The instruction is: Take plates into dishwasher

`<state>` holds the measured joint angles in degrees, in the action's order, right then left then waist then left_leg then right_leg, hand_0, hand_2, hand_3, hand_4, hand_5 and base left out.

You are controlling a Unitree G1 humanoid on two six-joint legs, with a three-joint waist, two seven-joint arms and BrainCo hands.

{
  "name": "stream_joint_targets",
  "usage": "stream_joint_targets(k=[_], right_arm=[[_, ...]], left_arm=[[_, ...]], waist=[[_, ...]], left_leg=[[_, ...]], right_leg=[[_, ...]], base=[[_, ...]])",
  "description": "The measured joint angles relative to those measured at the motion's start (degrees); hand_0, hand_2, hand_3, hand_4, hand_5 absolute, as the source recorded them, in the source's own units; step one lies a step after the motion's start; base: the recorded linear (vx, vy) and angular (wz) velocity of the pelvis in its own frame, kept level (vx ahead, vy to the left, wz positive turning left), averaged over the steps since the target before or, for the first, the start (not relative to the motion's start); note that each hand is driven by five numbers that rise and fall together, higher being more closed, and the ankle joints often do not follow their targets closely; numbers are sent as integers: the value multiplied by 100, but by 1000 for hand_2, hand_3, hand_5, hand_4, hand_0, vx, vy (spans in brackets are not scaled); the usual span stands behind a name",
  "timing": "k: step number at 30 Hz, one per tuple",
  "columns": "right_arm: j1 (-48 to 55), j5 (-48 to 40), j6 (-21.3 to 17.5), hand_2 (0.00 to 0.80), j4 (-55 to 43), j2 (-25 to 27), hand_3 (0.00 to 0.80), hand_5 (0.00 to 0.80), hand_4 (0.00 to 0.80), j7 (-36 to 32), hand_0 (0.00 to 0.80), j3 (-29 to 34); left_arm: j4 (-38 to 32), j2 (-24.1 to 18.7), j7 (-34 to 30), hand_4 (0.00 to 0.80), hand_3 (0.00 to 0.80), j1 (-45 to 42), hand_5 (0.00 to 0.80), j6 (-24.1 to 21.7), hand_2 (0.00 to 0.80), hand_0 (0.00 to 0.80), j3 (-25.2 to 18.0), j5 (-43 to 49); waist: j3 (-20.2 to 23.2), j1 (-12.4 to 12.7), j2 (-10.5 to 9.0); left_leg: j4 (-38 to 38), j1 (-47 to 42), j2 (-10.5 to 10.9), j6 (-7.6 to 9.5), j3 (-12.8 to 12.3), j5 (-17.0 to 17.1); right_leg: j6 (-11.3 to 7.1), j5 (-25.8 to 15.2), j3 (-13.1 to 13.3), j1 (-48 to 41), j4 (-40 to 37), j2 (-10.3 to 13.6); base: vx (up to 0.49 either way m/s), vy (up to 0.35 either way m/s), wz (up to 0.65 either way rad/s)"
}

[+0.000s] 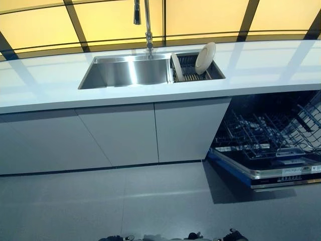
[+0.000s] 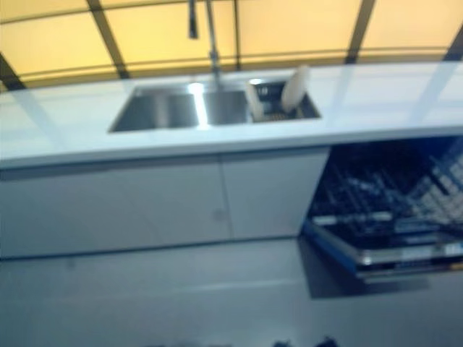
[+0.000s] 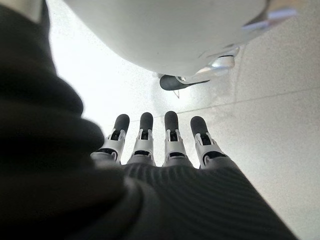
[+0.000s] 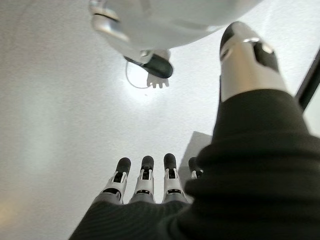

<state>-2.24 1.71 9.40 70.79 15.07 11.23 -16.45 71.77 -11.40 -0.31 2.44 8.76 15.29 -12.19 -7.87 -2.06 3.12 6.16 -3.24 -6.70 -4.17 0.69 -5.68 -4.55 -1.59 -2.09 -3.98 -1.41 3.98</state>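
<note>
A round white plate (image 1: 205, 57) leans upright in the dish rack (image 1: 193, 74) at the right end of the sink (image 1: 125, 73). A second white plate (image 1: 176, 67) stands on edge at the rack's left side. Below the counter to the right, the dishwasher (image 1: 271, 173) is open with its door down and its lower wire rack (image 1: 263, 133) pulled out. The fingertips of both hands just show at the bottom edge of the left eye view. In the wrist views my left hand (image 3: 150, 145) and right hand (image 4: 145, 182) hang over the floor with straight fingers, holding nothing, far from the plates.
A tall tap (image 1: 148, 25) rises behind the sink. The white counter (image 1: 50, 80) runs the full width above grey cabinet doors (image 1: 120, 133). Grey floor (image 1: 125, 206) lies between me and the cabinets. The dishwasher door juts out into the floor at the right.
</note>
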Motion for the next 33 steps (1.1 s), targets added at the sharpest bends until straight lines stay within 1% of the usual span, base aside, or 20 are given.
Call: stream_joint_targets(k=[1, 2, 3, 4, 5, 7, 8, 10, 13, 15, 16, 17, 18, 20, 23, 25, 26, 29, 31, 33], right_arm=[[-12, 16, 2, 0, 7, -1, 0, 0, 0, -53, 0, -7], [-69, 19, 10, 0, 33, -35, 0, 0, 0, -77, 0, -21], [-85, 18, 16, 0, 76, -98, 0, 0, 0, -112, 0, -54], [-60, 30, 2, 0, 176, -105, 0, 0, 0, -141, 0, -78], [-69, 84, 49, 0, 316, -53, 0, 0, 0, -176, 0, -77], [-165, 172, 68, 0, 372, 152, 0, 0, 0, -217, 0, -63], [-218, 194, 70, 0, 396, 153, 0, 0, 0, -223, 0, -60], [-350, 223, 74, 0, 387, 87, 0, 0, 0, -271, 0, 1], [-417, 345, 75, 0, 454, -63, 0, 0, 0, -288, 0, 31], [-383, 366, 74, 0, 456, -149, 0, 0, 0, -288, 0, 31], [-346, 372, 69, 0, 455, -191, 0, 0, 0, -308, 0, 32], [-320, 383, 51, 0, 455, -214, 0, 0, 0, -326, 0, 34], [-247, 387, 32, 0, 461, -269, 0, 0, 0, -321, 0, 30], [-180, 359, -2, 0, 452, -422, 0, 0, 0, -257, 0, 35], [-242, 329, -27, 0, 463, -516, 0, 0, 0, -189, 0, 35], [-259, 325, -81, 0, 352, -530, 0, 0, 0, -183, 0, 33], [-286, 305, -97, 0, 316, -515, 0, 0, 0, -155, 0, 33], [-309, 149, -146, 0, 205, -378, 0, 0, 0, -57, 0, 28], [-337, 81, -188, 0, 148, -283, 0, 0, 0, -18, 0, 99], [-377, 86, -201, 0, 129, -269, 0, 0, 0, -13, 0, 151]], left_arm=[[71, 12, 16, 0, 0, 8, 0, -2, 0, 0, -100, -55], [71, -39, 27, 0, 0, -16, 0, -10, 0, 0, -196, -106], [95, -129, 30, 0, 0, -103, 0, -17, 0, 0, -328, -110], [126, -161, 46, 0, 0, -73, 0, -58, 0, 0, -449, -189], [112, -139, 34, 0, 0, 25, 0, -97, 0, 0, -416, -235], [129, -19, 47, 0, 0, 59, 0, -122, 0, 0, -348, -248], [144, -2, 56, 0, 0, 26, 0, -120, 0, 0, -326, -253], [333, 6, 92, 0, 0, -197, 0, -42, 0, 0, -331, -272], [361, 36, 134, 0, 0, -293, 0, 20, 0, 0, -438, -382], [347, 33, 160, 0, 0, -289, 0, 26, 0, 0, -484, -379], [341, -12, 232, 0, 0, -299, 0, 39, 0, 0, -538, -379], [257, -76, 261, 0, 0, -338, 0, 64, 0, 0, -544, -379], [119, -134, 265, 0, 0, -365, 0, 70, 0, 0, -550, -378], [22, -256, 270, 0, 0, -251, 0, 68, 0, 0, -522, -377], [-7, -276, 263, 0, 0, 117, 0, 41, 0, 0, -490, -350], [-12, -287, 246, 0, 0, 325, 0, 60, 0, 0, -391, -240], [-17, -297, 243, 0, 0, 361, 0, 84, 0, 0, -342, -206], [61, -285, 197, 0, 0, 271, 0, 127, 0, 0, -271, -203], [221, -247, 179, 0, 0, 262, 0, 138, 0, 0, -280, -205], [324, -257, 150, 0, 0, 216, 0, 167, 0, 0, -304, -206]], waist=[[-27, 16, 62], [-62, 81, 60], [-67, 164, -98], [-149, 118, -321], [-204, 213, -314], [-351, 526, -187], [-388, 656, -121], [-478, 799, 38], [-488, 981, 36], [-405, 960, -89], [-351, 939, -175], [-324, 927, -227], [-283, 858, -253], [-105, 804, -381], [161, 765, -476], [186, 684, -432], [204, 563, -354], [260, 344, -161], [232, 149, -104], [216, 100, -146]], left_leg=[[184, 127, -97, -147, 16, -88], [365, 223, -170, -406, -67, -136], [643, 289, -153, -484, -138, -248], [1373, 572, -40, -538, -47, -369], [1790, 1038, 150, -672, 33, -529], [784, 1287, 622, -338, 100, -191], [421, 1285, 671, -330, 103, 31], [-453, 1259, 652, -270, 119, 681], [-499, 1274, 502, -108, -93, 868], [-428, 1182, 524, -28, -131, 901], [-520, 962, 602, 132, -251, 1109], [-749, 683, 678, 396, -386, 1419], [-995, 408, 714, 507, -449, 1542], [-1096, 153, 862, 598, -459, 1387], [-1086, 75, 1004, 695, -470, 1145], [-1097, -87, 1002, 775, -269, 982], [-1095, -158, 985, 845, -67, 887], [-1099, -321, 906, 863, 122, 688], [-1097, -337, 885, 809, 218, 629], [-1101, -382, 914, 765, 277, 548]], right_leg=[[24, 238, -18, 256, 562, -82], [185, 862, -112, 762, 1785, -212], [380, 1414, -215, 1089, 2829, -327], [736, 1759, -129, 925, 2681, -345], [802, 1698, 74, 877, 2535, -367], [840, 1209, 351, 396, 1590, -386], [892, 1140, 429, 266, 1373, -423], [892, 895, 765, -259, 762, -661], [969, 1050, 963, -639, 603, -788], [921, 1253, 1052, -721, 614, -710], [826, 1420, 1128, -849, 635, -557], [610, 1471, 976, -904, 847, -463], [537, 1520, 629, -939, 1099, -397], [464, 1535, 189, -949, 1482, -196], [274, 1519, 117, -661, 2108, -52], [-58, 1253, 68, -260, 3139, -67], [-51, 1482, -53, -30, 3422, -20], [-36, 1599, -237, 632, 2571, 47], [-147, 1050, -299, 1102, 1189, 190], [-268, 371, -305, 1376, 428, 348]], base=[[182, -2, -17], [280, 36, -31], [373, 56, 1], [436, 79, 43], [588, 113, 68], [522, 121, 1], [335, 110, -44], [512, 248, -41], [414, 229, -43], [326, 188, -42], [359, 209, -64], [425, 238, -72], [345, 173, -46], [332, 155, -15], [306, 117, -4], [415, 71, 28], [344, -29, 32], [370, -169, 27], [337, -208, 31], [235, -164, 22]])
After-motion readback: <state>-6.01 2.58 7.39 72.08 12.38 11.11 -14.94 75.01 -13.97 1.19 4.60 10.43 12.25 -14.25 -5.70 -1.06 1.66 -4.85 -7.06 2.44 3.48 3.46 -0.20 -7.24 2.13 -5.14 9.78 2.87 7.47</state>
